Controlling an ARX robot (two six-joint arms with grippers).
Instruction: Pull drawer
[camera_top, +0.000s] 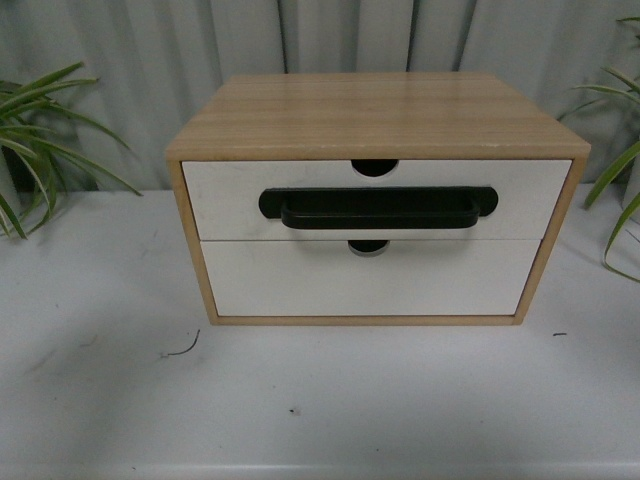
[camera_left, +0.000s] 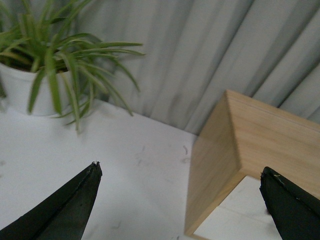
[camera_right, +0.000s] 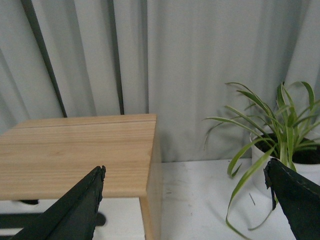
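A wooden cabinet (camera_top: 375, 110) stands on the white table in the front view. Its upper drawer (camera_top: 225, 195) has a white front, a long black bar handle (camera_top: 378, 208) and a half-round notch (camera_top: 375, 167) in its top edge; it sits flush with the cabinet. Neither arm shows in the front view. My left gripper (camera_left: 181, 172) is open, off the cabinet's left front corner (camera_left: 220, 165). My right gripper (camera_right: 185, 170) is open above the cabinet's right front corner (camera_right: 150, 150), with an end of the handle (camera_right: 15, 220) low in that view.
Below is a plain white drawer front (camera_top: 370, 280) with only a notch. Potted plants stand at both sides: one at the left (camera_left: 45, 65), one at the right (camera_right: 285, 135). A grey corrugated wall (camera_top: 320, 35) is close behind. White tabletop (camera_top: 320, 400) stretches in front.
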